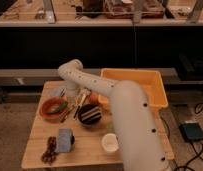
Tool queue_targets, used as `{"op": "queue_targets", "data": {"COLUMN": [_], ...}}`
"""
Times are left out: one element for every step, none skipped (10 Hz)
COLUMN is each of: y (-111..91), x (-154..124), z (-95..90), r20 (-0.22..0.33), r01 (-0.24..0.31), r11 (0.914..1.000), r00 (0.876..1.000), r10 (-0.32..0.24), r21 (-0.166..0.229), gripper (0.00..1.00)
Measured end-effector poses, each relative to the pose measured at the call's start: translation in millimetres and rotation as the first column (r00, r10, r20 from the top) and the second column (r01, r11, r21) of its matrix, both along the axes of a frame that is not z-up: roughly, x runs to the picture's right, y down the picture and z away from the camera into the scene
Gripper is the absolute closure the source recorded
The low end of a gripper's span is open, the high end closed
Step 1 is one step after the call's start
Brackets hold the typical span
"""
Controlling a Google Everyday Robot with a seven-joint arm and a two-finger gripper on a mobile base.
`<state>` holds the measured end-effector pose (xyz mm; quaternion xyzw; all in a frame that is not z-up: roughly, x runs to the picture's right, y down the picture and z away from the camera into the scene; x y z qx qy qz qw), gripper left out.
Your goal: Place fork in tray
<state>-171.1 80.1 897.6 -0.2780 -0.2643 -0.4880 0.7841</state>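
Observation:
The tray (157, 86) is a large, deep yellow-orange bin at the back right of the wooden table. A thin pale tan utensil, which I take for the fork (84, 97), lies behind the dark striped bowl (89, 114). My arm rises from the lower right, bends at the elbow (70, 69) and drops down. My gripper (72, 94) hangs just left of the fork, low over the table, left of the tray. The arm hides the tray's left wall.
A round orange-red bowl (51, 109) with a green item sits at the left. A dark-handled utensil (77, 111) lies between the bowls. A white cup (110, 143), a blue-grey packet (65, 140) and dark items (49, 151) sit near the front edge. A black box (192, 132) lies on the floor at the right.

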Motion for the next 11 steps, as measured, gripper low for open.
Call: {"op": "queue_targets", "data": {"y": [4, 9, 14, 20, 23, 26, 27, 28, 28, 29, 31], "x": [0, -1, -2, -7, -12, -15, -19, -20, -22, -22, -22], "z": [-1.4, -3.6, -4.8, -4.4, -3.4, -1.6, -0.2, 1.5, 4.9, 7.8, 10.3], "r20": [0.013, 0.025, 0.034, 0.044, 0.050, 0.054, 0.060, 0.062, 0.066, 0.067, 0.067], "r01": [-0.014, -0.025, -0.031, -0.033, -0.034, -0.033, -0.033, -0.033, -0.032, -0.028, -0.022], "r11": [0.9999, 0.9996, 0.9994, 0.9993, 0.9992, 0.9991, 0.9990, 0.9989, 0.9988, 0.9989, 0.9991], "r00": [1.000, 0.999, 0.999, 0.999, 0.998, 0.998, 0.998, 0.998, 0.997, 0.997, 0.998], "r10": [0.014, 0.025, 0.030, 0.032, 0.033, 0.032, 0.031, 0.031, 0.030, 0.026, 0.019], "r21": [0.003, 0.010, 0.017, 0.020, 0.022, 0.026, 0.031, 0.033, 0.036, 0.037, 0.037], "gripper": [0.62, 0.62, 0.62, 0.62, 0.62, 0.62, 0.62, 0.62, 0.62, 0.62, 0.62]}}
